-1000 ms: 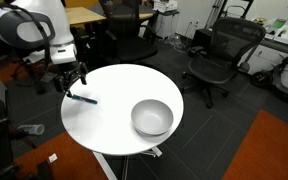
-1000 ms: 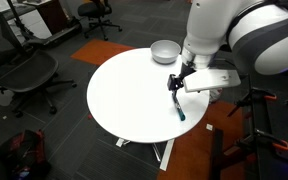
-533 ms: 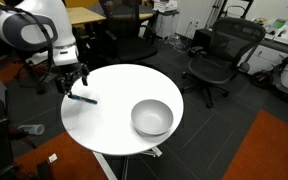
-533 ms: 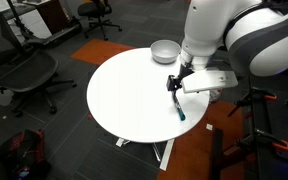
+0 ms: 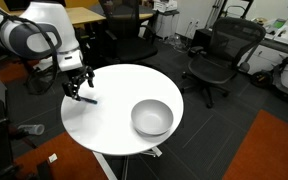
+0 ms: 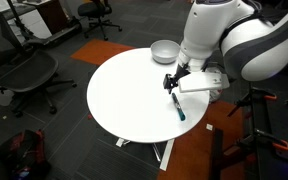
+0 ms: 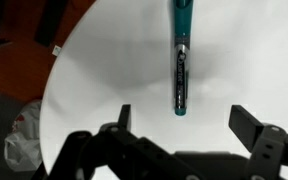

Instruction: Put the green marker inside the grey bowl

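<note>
I see my gripper spread wide with nothing in its grasp. In the wrist view its two dark fingers stand well apart. The green marker lies flat on the round white table, its near end pointing into the gap between them, untouched. In both exterior views the gripper hangs low over the marker, close to the table's edge. The grey bowl sits upright near the opposite edge, well apart from the marker.
</note>
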